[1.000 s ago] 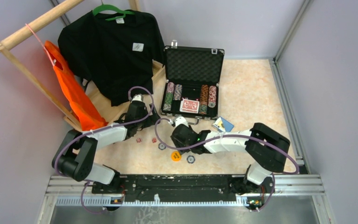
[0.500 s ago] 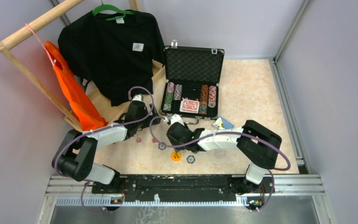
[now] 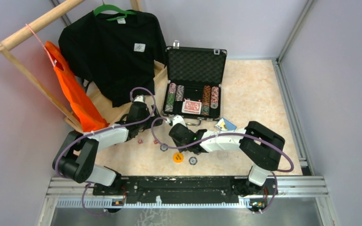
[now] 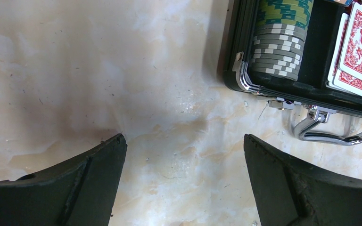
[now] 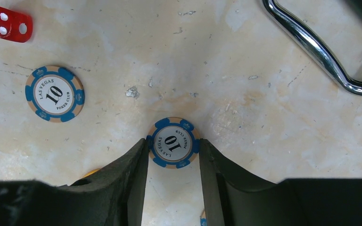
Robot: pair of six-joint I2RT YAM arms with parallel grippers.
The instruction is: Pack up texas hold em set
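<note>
Pinching a flat blue 10 chip (image 5: 173, 142) by its rim
For lifting, the right tool (image 5: 173, 147) is clenched on it; the left tool (image 4: 183, 140) is held released near the case (image 4: 234, 52)

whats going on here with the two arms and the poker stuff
The set is being packed into the open case. The right arm's fingers are closed against both sides of a blue 10 chip lying flat on the table. The left arm's fingers hang wide open over bare table beside the case. A second blue chip and a red die lie loose.
</note>
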